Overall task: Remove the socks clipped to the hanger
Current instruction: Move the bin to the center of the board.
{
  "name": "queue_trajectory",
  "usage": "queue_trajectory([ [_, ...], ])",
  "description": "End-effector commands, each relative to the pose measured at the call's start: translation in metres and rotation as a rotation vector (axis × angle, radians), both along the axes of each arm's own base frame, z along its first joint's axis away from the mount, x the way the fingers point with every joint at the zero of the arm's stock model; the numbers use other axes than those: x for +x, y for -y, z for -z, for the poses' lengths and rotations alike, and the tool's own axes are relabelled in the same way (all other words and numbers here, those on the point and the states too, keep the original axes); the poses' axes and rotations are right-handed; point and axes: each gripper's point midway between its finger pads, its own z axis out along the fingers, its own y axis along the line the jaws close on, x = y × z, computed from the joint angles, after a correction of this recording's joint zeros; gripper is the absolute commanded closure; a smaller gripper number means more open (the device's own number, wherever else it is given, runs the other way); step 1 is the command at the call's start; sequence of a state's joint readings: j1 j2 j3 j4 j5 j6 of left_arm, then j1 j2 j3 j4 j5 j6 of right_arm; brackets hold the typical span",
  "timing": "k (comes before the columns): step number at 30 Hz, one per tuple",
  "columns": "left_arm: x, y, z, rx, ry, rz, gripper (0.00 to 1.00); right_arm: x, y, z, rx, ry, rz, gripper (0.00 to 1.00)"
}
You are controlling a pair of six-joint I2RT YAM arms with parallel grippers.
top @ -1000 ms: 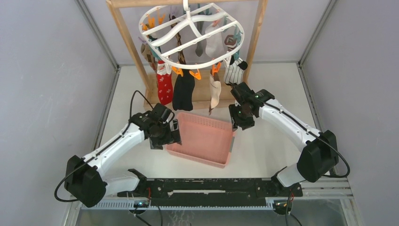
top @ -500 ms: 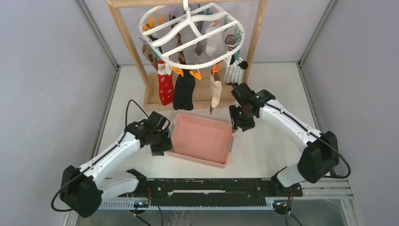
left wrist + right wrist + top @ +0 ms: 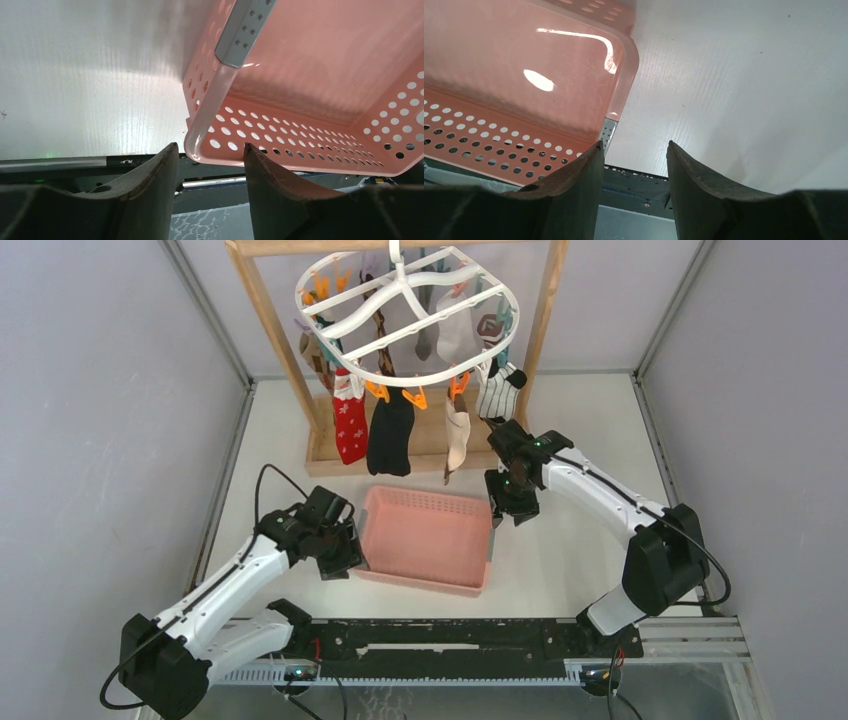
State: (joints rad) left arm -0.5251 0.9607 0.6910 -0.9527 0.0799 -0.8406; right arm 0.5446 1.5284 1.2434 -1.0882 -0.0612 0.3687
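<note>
The white oval hanger (image 3: pixel 400 302) hangs from a wooden frame at the back. Socks hang from its clips: a red patterned one (image 3: pixel 350 427), a black one (image 3: pixel 391 437), a beige one (image 3: pixel 457 437), a white black-striped one (image 3: pixel 497 392), and more behind them. My left gripper (image 3: pixel 344 556) is open and empty at the near-left corner of a pink basket (image 3: pixel 428 538). In the left wrist view the gripper (image 3: pixel 210 154) has that corner (image 3: pixel 200 145) just beyond its tips. My right gripper (image 3: pixel 516 504) is open and empty beside the basket's far-right corner, well below the socks; it also shows in the right wrist view (image 3: pixel 634 150).
The wooden frame's posts (image 3: pixel 275 330) and base (image 3: pixel 425 455) stand behind the basket. Grey walls close in both sides. The black rail (image 3: pixel 440 640) runs along the near edge. The basket also shows in the right wrist view (image 3: pixel 519 75).
My left gripper has drawn back toward the near edge along the basket's left side. The basket has turned slightly. The right gripper has barely moved.
</note>
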Motion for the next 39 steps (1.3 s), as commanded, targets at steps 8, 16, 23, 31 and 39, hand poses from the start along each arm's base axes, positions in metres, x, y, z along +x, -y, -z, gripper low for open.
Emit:
queue_trajectory([
  [8, -0.005, 0.002, 0.001, -0.015, -0.024, -0.009, 0.46, 0.029, -0.012, 0.014, 0.021, 0.011, -0.008, 0.43],
  [16, -0.003, 0.004, -0.004, 0.019, -0.028, 0.054, 0.46, 0.061, -0.021, 0.008, 0.035, 0.046, -0.015, 0.43],
  [23, -0.001, 0.007, -0.008, 0.023, -0.029, 0.081, 0.46, 0.082, -0.029, 0.0, 0.065, 0.074, -0.009, 0.43],
  [31, 0.001, 0.006, -0.01, 0.039, -0.024, 0.104, 0.44, 0.07, -0.021, -0.018, 0.072, 0.112, 0.006, 0.43],
  [39, 0.002, 0.005, -0.008, 0.045, -0.019, 0.108, 0.43, 0.044, -0.008, -0.036, 0.093, 0.145, 0.044, 0.43],
])
